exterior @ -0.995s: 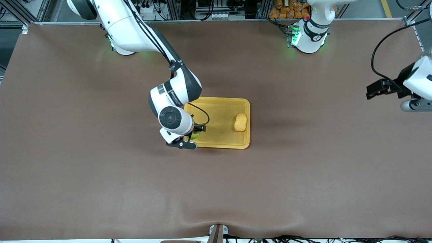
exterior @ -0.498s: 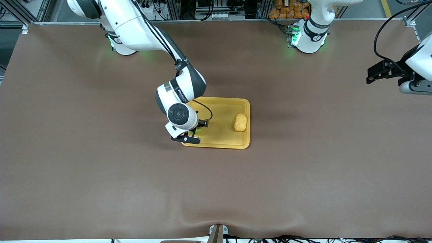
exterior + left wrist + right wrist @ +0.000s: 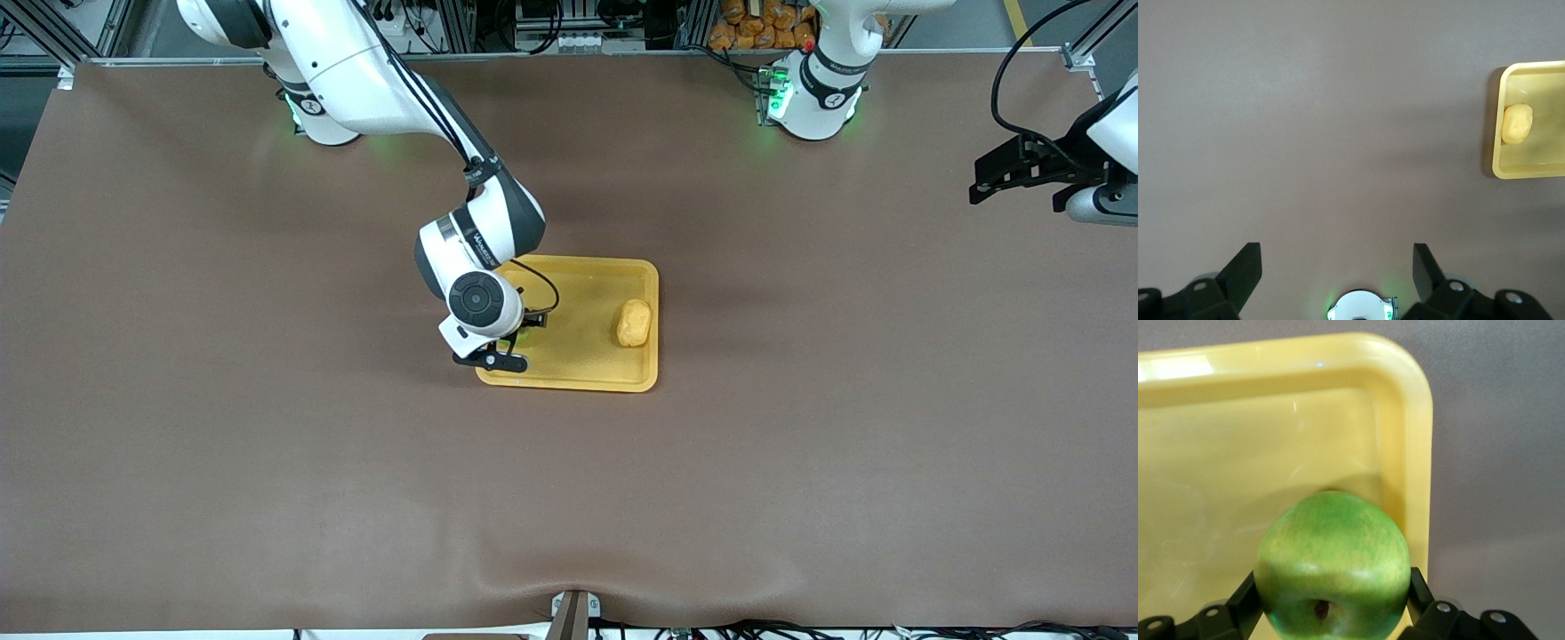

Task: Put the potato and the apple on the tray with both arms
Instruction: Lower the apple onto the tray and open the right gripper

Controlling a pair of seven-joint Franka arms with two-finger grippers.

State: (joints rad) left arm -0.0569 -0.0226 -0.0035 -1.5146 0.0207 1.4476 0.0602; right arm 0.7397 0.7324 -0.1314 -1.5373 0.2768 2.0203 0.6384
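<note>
The yellow-orange tray [image 3: 582,302] lies mid-table. The yellow-tan potato [image 3: 633,323] lies in it at the end toward the left arm. My right gripper [image 3: 514,343] is over the tray's corner toward the right arm, nearer the front camera. In the right wrist view it [image 3: 1333,590] is shut on the green apple [image 3: 1333,563], stem dimple showing, just inside the tray's rim [image 3: 1415,453]. The wrist hides most of the apple in the front view. My left gripper [image 3: 997,171] is open and empty, up in the air over the table; it [image 3: 1337,267] sees the potato [image 3: 1517,123].
The brown table cover [image 3: 800,444] is bare round the tray. The tray's rim [image 3: 1525,175] shows in the left wrist view with bare cover beside it. The left arm's green-lit base [image 3: 813,98] stands at the table's back edge.
My right gripper has lowered the apple toward the tray. The left gripper has drawn back toward the table's back edge.
</note>
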